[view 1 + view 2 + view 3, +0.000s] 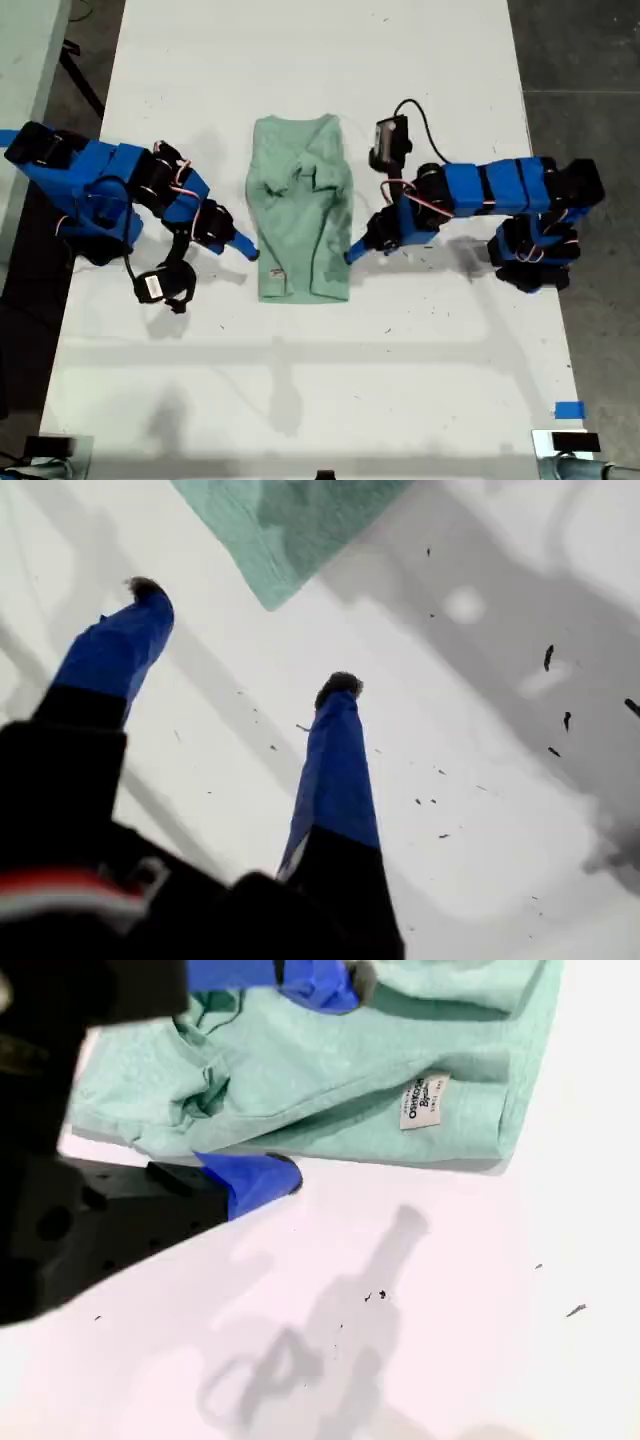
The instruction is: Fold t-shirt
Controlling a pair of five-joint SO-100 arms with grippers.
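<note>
Pale mint-green cloth, the t-shirt (300, 210) lies folded into a narrow upright strip at the middle of the white surface (320, 380), sleeves tucked inward and rumpled, with a small white label (424, 1103) near its lower hem. My first tool (245, 640) is released, its blue fingers spread apart over bare surface just beside one corner of the cloth, at the strip's edge on the exterior view's right. My second tool (315, 1080) is also released, one finger over the cloth and the other at the opposite edge.
</note>
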